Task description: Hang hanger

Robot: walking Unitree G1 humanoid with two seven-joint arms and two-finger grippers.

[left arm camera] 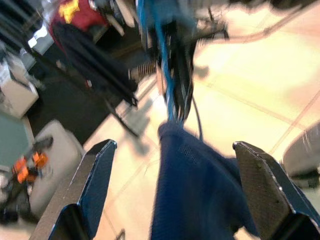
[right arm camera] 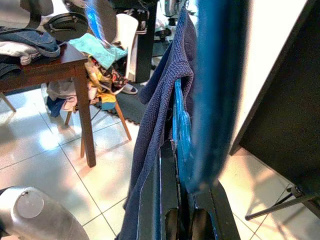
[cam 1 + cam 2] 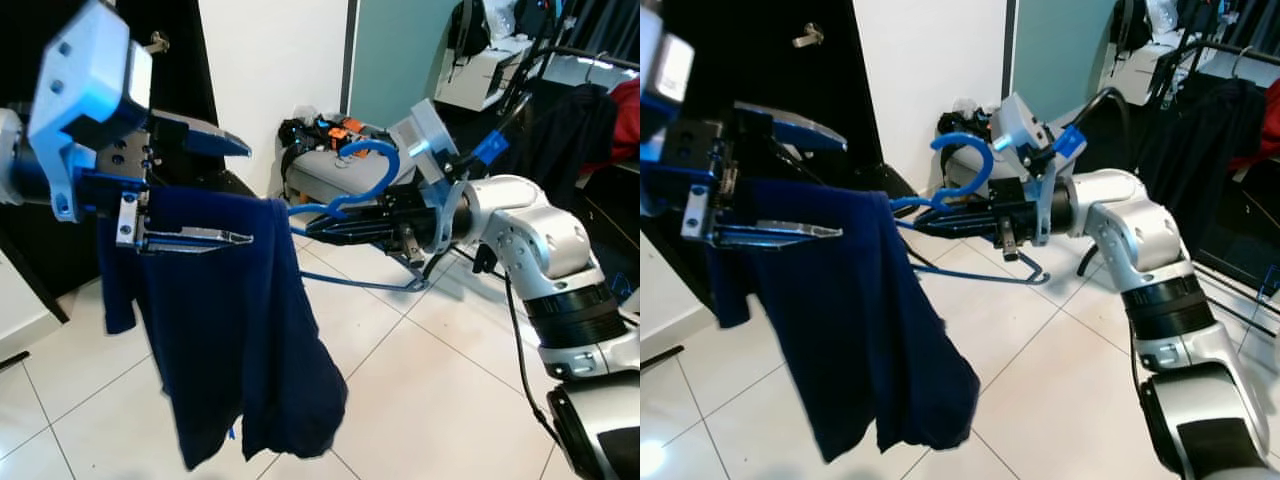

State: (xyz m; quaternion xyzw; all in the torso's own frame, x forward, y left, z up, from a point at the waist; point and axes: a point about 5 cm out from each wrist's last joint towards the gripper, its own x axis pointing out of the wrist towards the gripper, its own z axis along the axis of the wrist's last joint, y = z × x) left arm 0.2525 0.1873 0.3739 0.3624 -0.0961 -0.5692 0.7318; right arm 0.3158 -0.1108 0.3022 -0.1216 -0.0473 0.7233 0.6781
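Observation:
A blue plastic hanger (image 3: 370, 146) is held out level in front of me, with my right gripper (image 3: 305, 230) shut on it just below the hook. A navy garment (image 3: 230, 320) is draped over the hanger and hangs down toward the floor. My left gripper (image 3: 245, 195) is open at the garment's upper edge, one finger above the cloth and one in front of it. In the left wrist view the navy garment (image 1: 195, 185) lies between the two spread fingers (image 1: 95, 185). The right wrist view looks along the hanger (image 2: 182, 130), with the garment (image 2: 160, 110) over it.
A clothes rack with dark garments (image 3: 570, 130) stands at the back right. A grey padded stool with black and orange things on it stands by the white wall. A black door (image 3: 180, 60) is behind my left arm. A wooden table (image 2: 55, 65) piled with clothes stands on the tiled floor (image 3: 430, 380).

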